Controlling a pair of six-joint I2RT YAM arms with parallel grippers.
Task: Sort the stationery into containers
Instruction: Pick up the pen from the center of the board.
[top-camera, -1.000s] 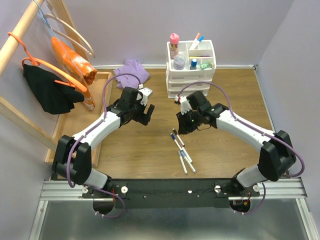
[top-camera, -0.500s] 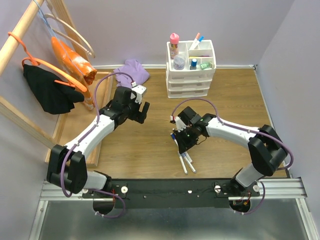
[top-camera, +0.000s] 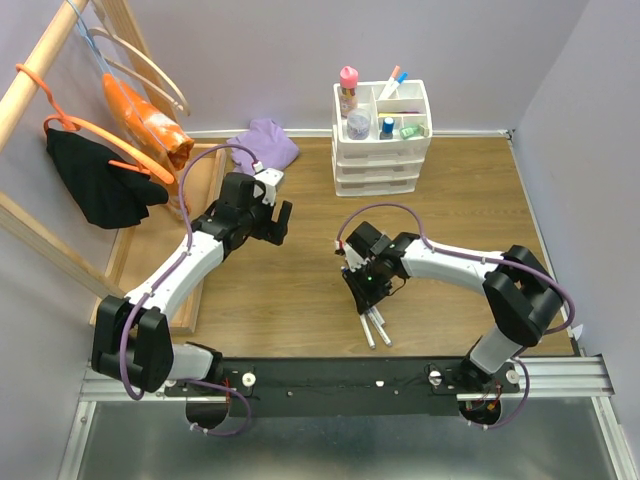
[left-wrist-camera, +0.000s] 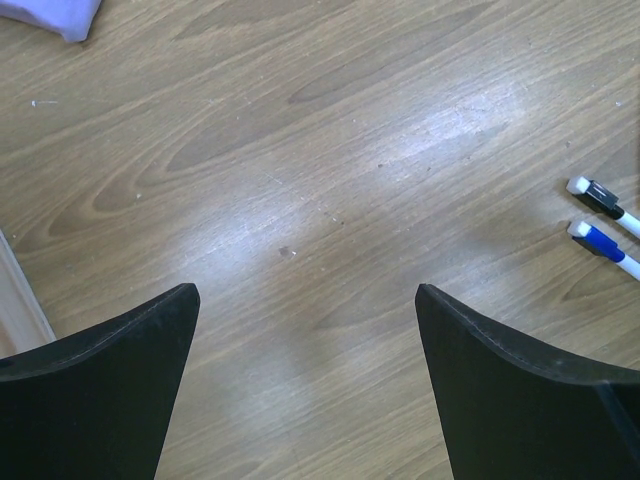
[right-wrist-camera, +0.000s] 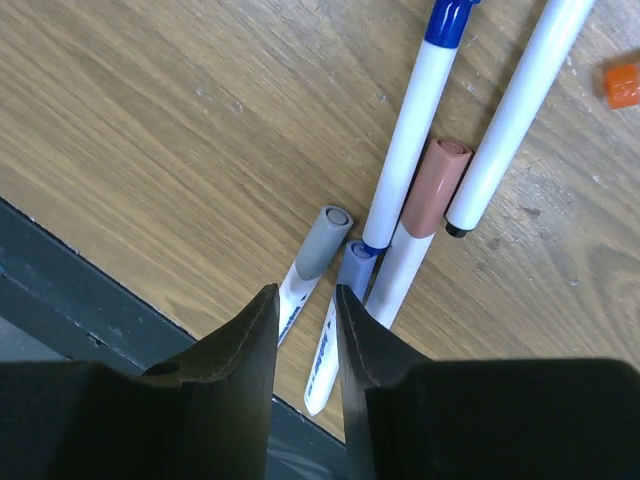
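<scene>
Nearest the arm bases, five thin white markers lie in a loose bundle on the wooden table (top-camera: 290, 300). They are the grey-capped marker (right-wrist-camera: 322, 240), the lilac-capped marker (right-wrist-camera: 352, 268), the brownish-pink-capped marker (right-wrist-camera: 437, 180), the blue-capped marker (right-wrist-camera: 425, 90) and the black-tipped marker (right-wrist-camera: 520, 100). One small orange piece (right-wrist-camera: 622, 85) sits just beside them (what it is cannot be told). The right gripper (right-wrist-camera: 304, 295) is down over this bundle with its jaws partway apart. The grey-capped and lilac-capped markers lie flat on the wood in the narrow gap, and nothing is lifted.

Farther out on the left, the left gripper (left-wrist-camera: 305, 290) hangs over bare wood, jaws spread wide with nothing between them. Beyond it lies one purple cloth (top-camera: 265, 140).

At the far edge stands the white drawer unit (top-camera: 385, 165) with three drawers. Its divided top tray (top-camera: 427, 108) holds one pink-capped glue bottle (top-camera: 348, 88), one grey round jar (top-camera: 358, 125), two leaning markers (top-camera: 393, 82) in a rear compartment and one mint highlighter (top-camera: 411, 130) at the front right.
</scene>
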